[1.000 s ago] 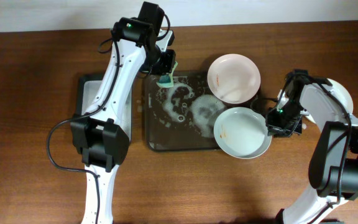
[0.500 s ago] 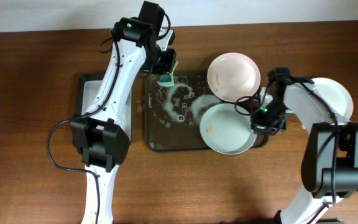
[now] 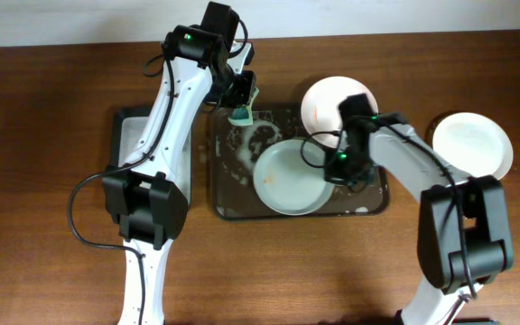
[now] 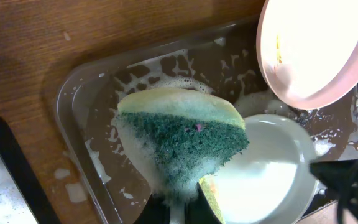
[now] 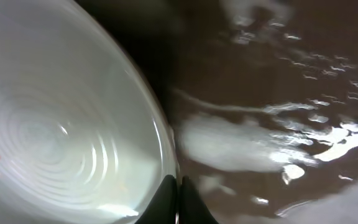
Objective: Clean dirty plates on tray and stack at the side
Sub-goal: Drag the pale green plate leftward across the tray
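The dark grey tray (image 3: 224, 194) holds foamy water. A white plate with a small orange smear (image 3: 287, 176) lies in its middle; my right gripper (image 3: 337, 167) is shut on that plate's right rim (image 5: 160, 137). A second plate (image 3: 328, 101) leans on the tray's far right corner and shows an orange smear in the left wrist view (image 4: 309, 50). A third plate (image 3: 472, 143) rests on the table to the right. My left gripper (image 3: 242, 104) is shut on a green and yellow sponge (image 4: 179, 140), held above the tray's far left part.
A smaller black tray (image 3: 126, 135) with a light grey inside stands left of the grey tray, under the left arm. Brown wooden table (image 3: 43, 181) lies all round, with a white wall edge along the back.
My right gripper has dragged the smeared plate leftward from the tray's right edge to its middle. The plate on the table at the right is now uncovered. The left arm has not moved.
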Motion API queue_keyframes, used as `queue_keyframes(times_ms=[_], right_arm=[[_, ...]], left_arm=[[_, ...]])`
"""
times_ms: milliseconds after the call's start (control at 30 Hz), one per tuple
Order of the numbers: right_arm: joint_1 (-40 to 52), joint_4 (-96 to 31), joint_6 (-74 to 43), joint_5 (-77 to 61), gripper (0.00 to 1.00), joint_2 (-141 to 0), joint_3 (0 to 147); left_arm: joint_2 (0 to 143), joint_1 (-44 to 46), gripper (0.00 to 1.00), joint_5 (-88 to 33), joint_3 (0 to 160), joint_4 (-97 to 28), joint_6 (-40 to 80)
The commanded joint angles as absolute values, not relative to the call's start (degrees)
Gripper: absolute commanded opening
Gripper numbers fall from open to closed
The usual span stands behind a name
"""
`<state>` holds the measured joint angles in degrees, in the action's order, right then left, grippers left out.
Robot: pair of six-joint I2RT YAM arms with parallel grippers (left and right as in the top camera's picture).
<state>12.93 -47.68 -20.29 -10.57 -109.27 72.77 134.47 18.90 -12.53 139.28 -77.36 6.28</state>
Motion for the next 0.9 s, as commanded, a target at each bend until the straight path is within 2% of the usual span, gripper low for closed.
queue_keyframes(times_ms=[0, 200, 433, 533, 600, 633, 667, 867], right_arm=[[16.9, -45.8, -28.1, -7.4, 0.04, -108.6, 72.3], [19.3, -45.4, -29.3, -4.5, 0.04, -108.6, 73.7], [19.3, -39.6, -32.5, -12.6, 0.06, -109.2, 73.8], [19.3, -39.4, -32.7, -12.9, 0.11, -110.0, 73.8], [19.1, -39.1, -32.7, -12.9, 0.24, -110.1, 73.8], [19.1, -38.6, -32.7, -12.9, 0.35, -110.1, 73.8], [19.1, -38.0, -32.7, -12.9, 0.38, -110.1, 73.8], [19.1, -35.5, -32.7, -13.6, 0.38, -111.3, 73.7]], left_arm=[[133.5, 18.7, 0.01, -12.2, 139.8, -77.8, 6.8], [134.0, 18.7, 0.01, -12.2, 139.8, -78.8, 6.8], [134.1, 18.6, 0.01, -12.2, 139.7, -79.8, 6.8], [134.1, 18.6, 0.01, -12.2, 139.7, -80.1, 6.8], [134.1, 18.5, 0.01, -12.2, 139.7, -80.2, 6.8], [134.1, 18.4, 0.01, -12.2, 139.7, -80.2, 6.8], [134.1, 18.2, 0.01, -12.2, 139.7, -80.2, 6.8], [134.1, 16.3, 0.01, -14.8, 139.7, -80.2, 6.8]])
